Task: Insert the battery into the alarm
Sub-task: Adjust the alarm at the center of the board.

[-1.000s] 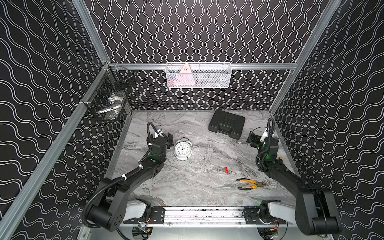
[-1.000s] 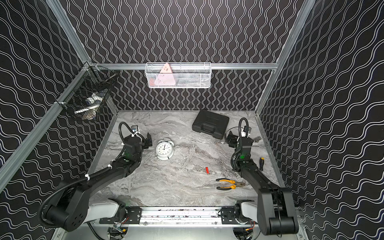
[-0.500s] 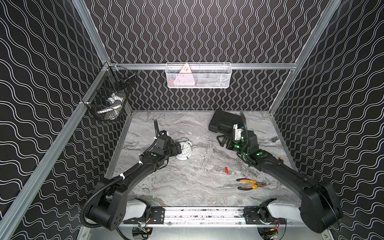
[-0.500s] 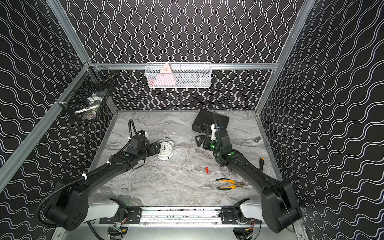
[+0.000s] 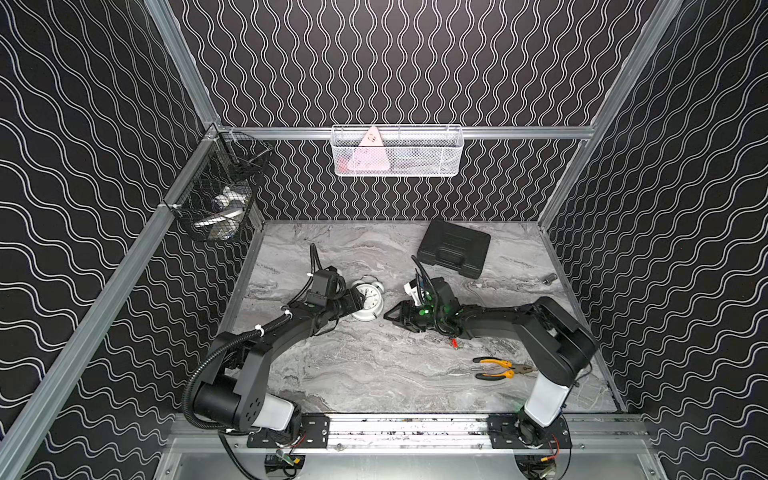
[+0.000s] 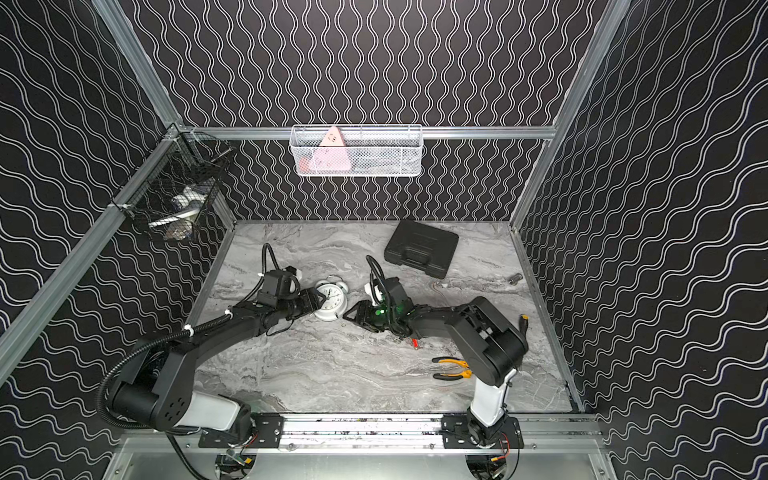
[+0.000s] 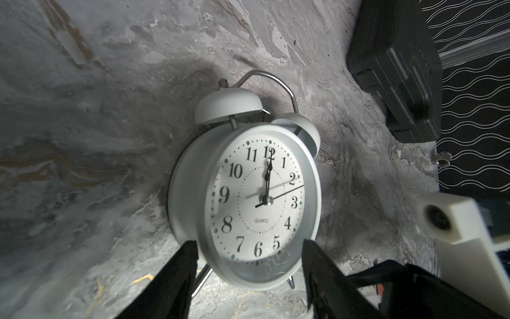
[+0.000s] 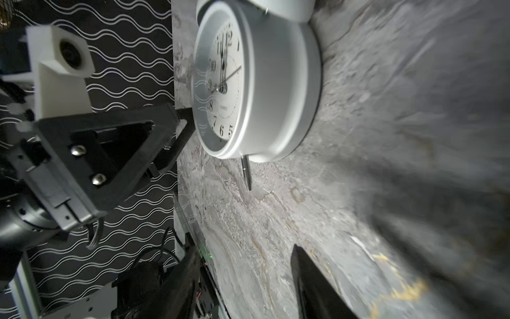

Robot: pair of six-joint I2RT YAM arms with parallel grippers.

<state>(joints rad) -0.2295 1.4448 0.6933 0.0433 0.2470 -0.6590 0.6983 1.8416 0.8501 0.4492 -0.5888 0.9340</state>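
The white twin-bell alarm [image 5: 371,300] [image 6: 335,300] lies on its back left of the table's middle, dial up. My left gripper [image 5: 360,297] [image 7: 249,244] reaches it from the left. Its two black fingers press the lower rim of the alarm [image 7: 256,193], one near the 7 and one near the 5. My right gripper [image 5: 392,316] [image 8: 244,248] hovers low, just right of the alarm [image 8: 276,82]. Its jaws are apart with only bare table between them. The small red battery [image 5: 455,343] [image 6: 414,342] lies on the table beside the right forearm, behind that gripper.
Yellow-handled pliers [image 5: 498,368] lie near the right arm's base. A black case [image 5: 453,251] sits at the back right, with a small metal piece [image 5: 549,279] by the right wall. A white wire basket [image 5: 397,151] and a black one [image 5: 216,199] hang on the walls.
Both arms swung in to the alarm, the left from beside it and the right from the far right wall. Both pairs of jaws have narrowed, and the left fingers now meet the alarm's rim.
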